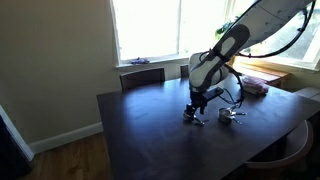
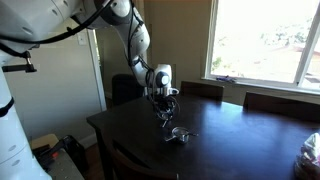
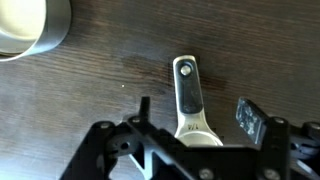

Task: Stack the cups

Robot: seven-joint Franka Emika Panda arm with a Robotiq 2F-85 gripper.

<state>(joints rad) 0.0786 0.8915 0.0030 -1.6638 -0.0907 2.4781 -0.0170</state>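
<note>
Dark wooden table (image 1: 150, 130), bright windows (image 1: 150, 25) — sunlit, beige walls (image 1: 50, 60), wood floor (image 1: 75, 160)

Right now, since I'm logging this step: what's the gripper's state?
Gripper: open, fingers apart on either side of a measuring cup, holding nothing.

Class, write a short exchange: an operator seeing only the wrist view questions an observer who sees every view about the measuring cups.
Operator: One measuring cup lies between my open pincer's tips. Any others?
Observer: Yes, in an exterior view a second silver cup sits apart on the dark table.
Operator: Anything else nearby?
Observer: A pinkish plastic bag lies farther along, toward the window.
</note>
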